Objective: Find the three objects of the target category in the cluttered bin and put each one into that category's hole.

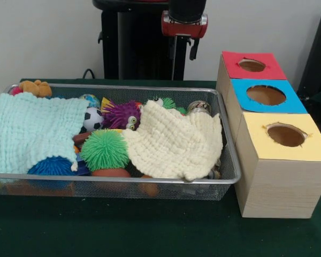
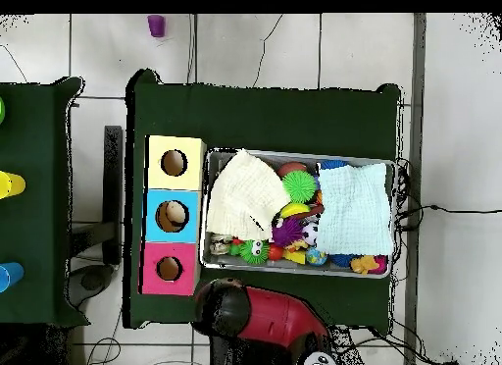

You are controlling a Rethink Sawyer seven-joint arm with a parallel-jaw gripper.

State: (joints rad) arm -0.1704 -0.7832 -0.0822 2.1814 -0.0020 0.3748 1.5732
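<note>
**Still full: one bin, three boxes, gripper up behind**

Right now one wire bin (image 1: 224,179) sits on the green table (image 1: 150,230), and everything else is placed against it. Beside the bin's end stand three wooden boxes in a row, each with one round hole: a yellow-topped box (image 1: 286,136), a blue-topped box (image 1: 267,96) and a red-topped box (image 1: 252,65). Inside the bin lie two knitted cloths, a pale blue cloth (image 1: 32,131) at the end away from the boxes and a cream cloth (image 1: 174,142) at the end near them. Between the cloths show a green spiky ball (image 1: 104,150), a purple fuzzy toy (image 1: 123,114) with eyes, and a small soccer ball (image 1: 93,119). A blue spiky ball (image 1: 51,166) peeks from under the pale blue cloth. A tan plush toy (image 1: 36,87) sits in the bin's far corner.

The arm hangs behind the bin, above its far rim. The gripper (image 1: 182,49) points down, touching nothing and holding nothing; its two fingers stand apart.
</note>
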